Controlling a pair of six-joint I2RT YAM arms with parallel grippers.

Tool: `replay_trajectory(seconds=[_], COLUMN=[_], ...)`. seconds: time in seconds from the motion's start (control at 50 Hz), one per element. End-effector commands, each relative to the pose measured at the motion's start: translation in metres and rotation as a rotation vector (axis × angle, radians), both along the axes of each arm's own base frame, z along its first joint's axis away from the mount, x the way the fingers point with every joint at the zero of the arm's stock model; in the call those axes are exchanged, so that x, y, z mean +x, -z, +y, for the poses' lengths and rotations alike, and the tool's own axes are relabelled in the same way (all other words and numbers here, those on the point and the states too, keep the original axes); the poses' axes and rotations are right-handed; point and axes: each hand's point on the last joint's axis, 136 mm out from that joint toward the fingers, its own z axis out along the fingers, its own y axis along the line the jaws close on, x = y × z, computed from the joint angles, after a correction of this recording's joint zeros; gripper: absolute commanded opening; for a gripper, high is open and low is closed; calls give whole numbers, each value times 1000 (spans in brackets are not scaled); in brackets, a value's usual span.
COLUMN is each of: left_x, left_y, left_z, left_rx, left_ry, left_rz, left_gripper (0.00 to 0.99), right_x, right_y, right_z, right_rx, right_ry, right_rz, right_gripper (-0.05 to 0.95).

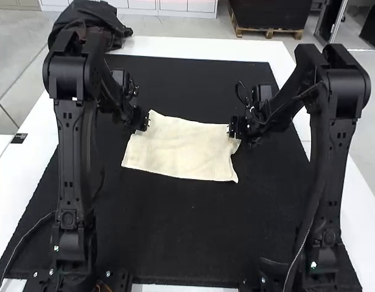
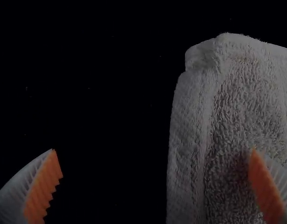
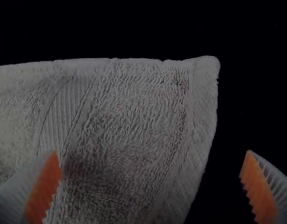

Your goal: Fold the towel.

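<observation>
Pale towel (image 1: 181, 149) lying flat, slightly rippled, mid-mat (image 1: 175, 231), left gripper (image 1: 145, 122) at its far left corner, right gripper (image 1: 232, 129) by its right edge, both with fingers apart, layers seemingly too dim to count

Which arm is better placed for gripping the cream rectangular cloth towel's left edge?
Left, likely: the open, white-and-orange left gripper is at that edge of the towel; the right gripper is at the opposite edge.

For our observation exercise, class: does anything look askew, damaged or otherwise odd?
Slightly: the towel lies askew on the black mat, its edge by the right gripper bent inward rather than straight. No damage stands out.
</observation>
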Motion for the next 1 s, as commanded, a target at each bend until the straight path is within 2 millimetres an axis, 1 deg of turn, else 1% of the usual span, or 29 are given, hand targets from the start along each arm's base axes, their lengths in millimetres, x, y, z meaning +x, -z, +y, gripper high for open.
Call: replay_trajectory(seconds=[0.0,0.04,0.06,0.08,0.12,0.14,0.18,0.2,0.26,0.38,0.48,0.6,0.78,0.84,0.98], left_x=[-8,-10,-12,-12,-15,-14,-15,-16,-19,-22,-20,-11,-4,-1,-1], left_y=[17,20,22,22,25,26,27,28,32,33,28,15,-5,-13,-23], left_z=[6,5,5,4,4,3,4,4,3,-2,-5,-4,-7,-8,-10], left_rx=[-6,-6,-5,-7,-10,-9,-9,-10,-7,-25,-38,-39,-58,-62,-75], left_ry=[-9,-7,-8,-5,-1,1,0,1,3,23,34,33,41,41,48], left_rz=[54,63,67,69,71,66,62,56,52,39,25,-1,-25,-36,-36], left_gripper=[856,774,700,603,408,280,79,20,26,26,26,26,26,26,26], right_x=[0,-1,-2,-2,-2,-2,-4,-5,-7,-8,-8,-3,3,5,8], right_y=[5,6,7,7,7,7,8,9,12,13,10,-3,-30,-40,-53], right_z=[19,20,20,20,20,20,23,24,24,21,19,20,19,16,5], right_rx=[-2,3,4,7,12,14,25,28,28,27,33,44,63,67,77], right_ry=[-61,-66,-67,-68,-64,-66,-75,-78,-81,-76,-70,-66,-59,-54,-36], right_rz=[-4,-4,-4,-6,-9,-10,-3,1,8,11,8,-20,-71,-89,-113], right_gripper=[675,521,431,307,15,-28,-20,-20,-20,-21,-21,-23,-23,-23,-23])
